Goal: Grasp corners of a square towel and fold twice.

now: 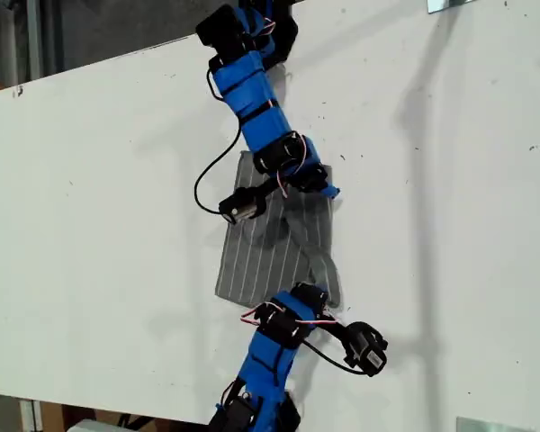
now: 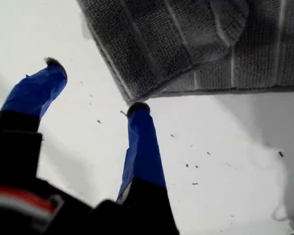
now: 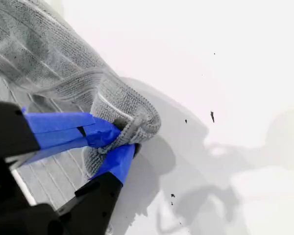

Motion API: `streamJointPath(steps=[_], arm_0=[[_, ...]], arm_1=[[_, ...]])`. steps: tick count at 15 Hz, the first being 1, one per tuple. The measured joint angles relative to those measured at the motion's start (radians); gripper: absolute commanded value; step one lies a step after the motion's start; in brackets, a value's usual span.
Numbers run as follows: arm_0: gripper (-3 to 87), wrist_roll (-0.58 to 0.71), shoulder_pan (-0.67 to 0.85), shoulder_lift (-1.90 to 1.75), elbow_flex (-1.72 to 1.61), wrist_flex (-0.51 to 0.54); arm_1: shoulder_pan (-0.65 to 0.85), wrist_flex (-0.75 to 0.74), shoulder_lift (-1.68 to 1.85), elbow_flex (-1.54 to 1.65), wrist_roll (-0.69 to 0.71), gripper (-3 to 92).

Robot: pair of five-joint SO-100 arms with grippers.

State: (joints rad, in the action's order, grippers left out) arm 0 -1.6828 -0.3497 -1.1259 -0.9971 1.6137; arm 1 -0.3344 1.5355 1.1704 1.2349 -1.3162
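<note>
White counter [image 1: 90,225] fills the exterior view – the grey striped towel [image 1: 261,252] lies flat near its middle. At the towel's far right corner, my first end effector [image 2: 95,85] hovers spread and empty, one fingertip just beside the hem. At the near right corner, my second end effector [image 3: 120,139] pinches bunched fabric – lifted slightly.

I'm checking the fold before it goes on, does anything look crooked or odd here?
Only one corner is held. My second gripper pinches a towel corner, while my first gripper stands open beside the towel's edge, holding nothing. One corner is lifted and turned over, so the fold is uneven.
</note>
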Motion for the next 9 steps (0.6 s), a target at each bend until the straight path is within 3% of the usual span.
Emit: streamJointPath(steps=[3,7,8,9], arm_0=[[-0.3,-0.005,-0.002,0.023,0.0,-0.011],[-0.3,0.002,-0.003,0.025,0.0,-0.021],[-0.3,0.008,-0.003,0.025,0.0,-0.026],[-0.3,0.008,-0.003,0.025,0.0,-0.029]], arm_1=[[0.176,-0.049,0.0,0.101,0.133,29.4],[0.278,-0.092,-0.031,0.16,0.23,29.2],[0.304,-0.091,-0.031,0.183,0.245,24.4],[0.324,-0.115,-0.031,0.204,0.253,8.7]])
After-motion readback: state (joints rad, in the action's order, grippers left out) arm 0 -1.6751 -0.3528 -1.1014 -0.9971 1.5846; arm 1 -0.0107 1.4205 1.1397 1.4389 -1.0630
